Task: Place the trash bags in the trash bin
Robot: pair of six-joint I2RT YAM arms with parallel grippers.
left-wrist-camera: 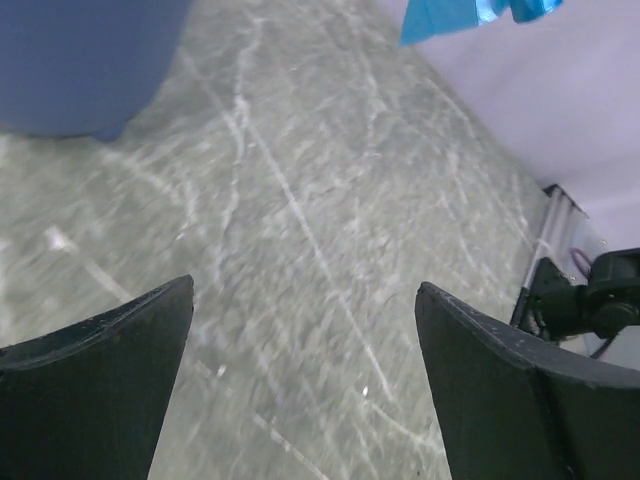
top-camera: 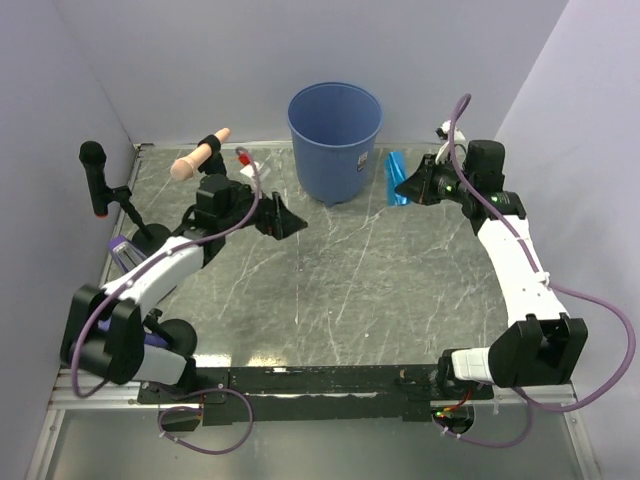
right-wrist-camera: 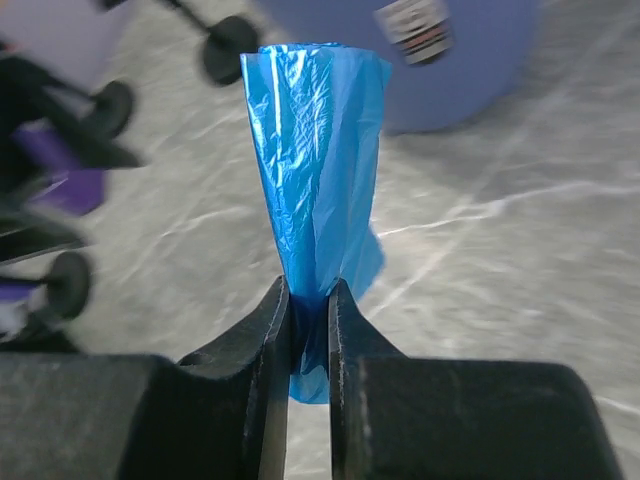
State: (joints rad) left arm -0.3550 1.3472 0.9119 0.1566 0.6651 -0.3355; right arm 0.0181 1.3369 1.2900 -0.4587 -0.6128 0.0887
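A bright-blue rolled trash bag (right-wrist-camera: 318, 170) sticks out from my right gripper (right-wrist-camera: 309, 300), which is shut on its lower end. From above, the same trash bag (top-camera: 396, 178) hangs just right of the round blue trash bin (top-camera: 335, 135) at the back of the table, with the right gripper (top-camera: 408, 186) beside the bin's lower right side. The bin's wall (right-wrist-camera: 470, 70) fills the top of the right wrist view. My left gripper (top-camera: 285, 218) hovers over the marble table left of the bin, open and holding nothing, its fingers (left-wrist-camera: 100, 380) far apart. The bag's tip (left-wrist-camera: 470, 15) shows far off.
A beige handle-like object (top-camera: 200, 155) is held up on a black stand at the back left. A black microphone on a stand (top-camera: 96, 175) rises at the left edge. Purple-grey walls close off the back and both sides.
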